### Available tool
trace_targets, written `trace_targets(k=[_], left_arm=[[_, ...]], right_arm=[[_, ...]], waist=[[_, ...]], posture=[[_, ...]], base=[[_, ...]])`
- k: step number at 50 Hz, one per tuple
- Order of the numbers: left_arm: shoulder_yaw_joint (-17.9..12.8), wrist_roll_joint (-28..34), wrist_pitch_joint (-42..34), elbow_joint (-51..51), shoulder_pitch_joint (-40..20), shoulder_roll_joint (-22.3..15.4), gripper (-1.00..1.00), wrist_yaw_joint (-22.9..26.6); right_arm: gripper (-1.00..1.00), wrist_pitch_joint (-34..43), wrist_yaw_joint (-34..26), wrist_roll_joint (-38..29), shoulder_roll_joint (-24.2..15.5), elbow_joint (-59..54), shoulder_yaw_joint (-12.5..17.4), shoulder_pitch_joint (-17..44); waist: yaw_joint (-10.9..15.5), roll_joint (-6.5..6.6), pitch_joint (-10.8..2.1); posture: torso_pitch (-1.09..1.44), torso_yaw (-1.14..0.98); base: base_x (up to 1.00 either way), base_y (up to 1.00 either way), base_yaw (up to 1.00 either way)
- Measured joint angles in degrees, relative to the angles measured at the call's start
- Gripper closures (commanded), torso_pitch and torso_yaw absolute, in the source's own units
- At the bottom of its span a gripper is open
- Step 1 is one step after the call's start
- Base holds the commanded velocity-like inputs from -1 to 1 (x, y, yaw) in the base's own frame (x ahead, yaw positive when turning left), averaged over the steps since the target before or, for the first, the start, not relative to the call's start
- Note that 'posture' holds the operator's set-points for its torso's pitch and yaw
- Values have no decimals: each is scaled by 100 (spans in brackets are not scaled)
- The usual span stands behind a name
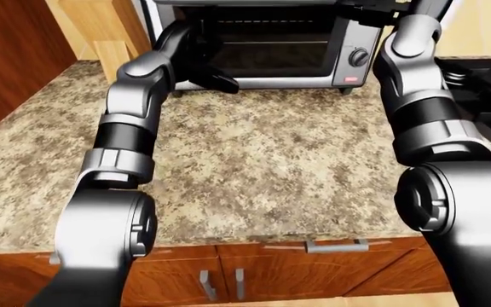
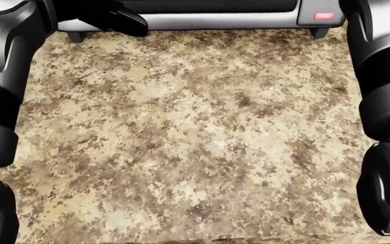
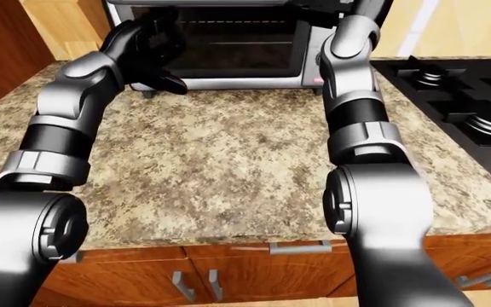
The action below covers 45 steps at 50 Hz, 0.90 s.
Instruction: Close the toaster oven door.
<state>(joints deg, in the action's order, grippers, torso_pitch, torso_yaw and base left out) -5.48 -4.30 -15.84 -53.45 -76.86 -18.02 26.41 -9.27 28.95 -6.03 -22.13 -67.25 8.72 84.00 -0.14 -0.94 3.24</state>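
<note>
The silver toaster oven stands at the top of the left-eye view on the speckled counter. Its dark glass door looks about upright, with a rack showing behind it. My left hand hovers at the door's lower left corner with its black fingers spread; whether it touches the door I cannot tell. In the head view only those fingers and the oven's bottom edge show. My right arm reaches up past the knob. My right hand is at the oven's top right, cut off by the frame.
A black gas stove lies to the right of the oven in the right-eye view. A pale wooden block and dark wood cabinet stand left of it. Cabinet doors with metal handles sit under the counter's near edge.
</note>
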Motion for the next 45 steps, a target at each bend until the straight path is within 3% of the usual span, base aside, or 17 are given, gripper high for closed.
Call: trace_targets(k=[45], left_arm=[[-88,355,662,-1726,-950,22,-100,59]], right_arm=[[-100,16,21,25,-18,54,0,-85]], waist=[[25,-47,18]], posture=[[0,0]], base=[[0,0,0]])
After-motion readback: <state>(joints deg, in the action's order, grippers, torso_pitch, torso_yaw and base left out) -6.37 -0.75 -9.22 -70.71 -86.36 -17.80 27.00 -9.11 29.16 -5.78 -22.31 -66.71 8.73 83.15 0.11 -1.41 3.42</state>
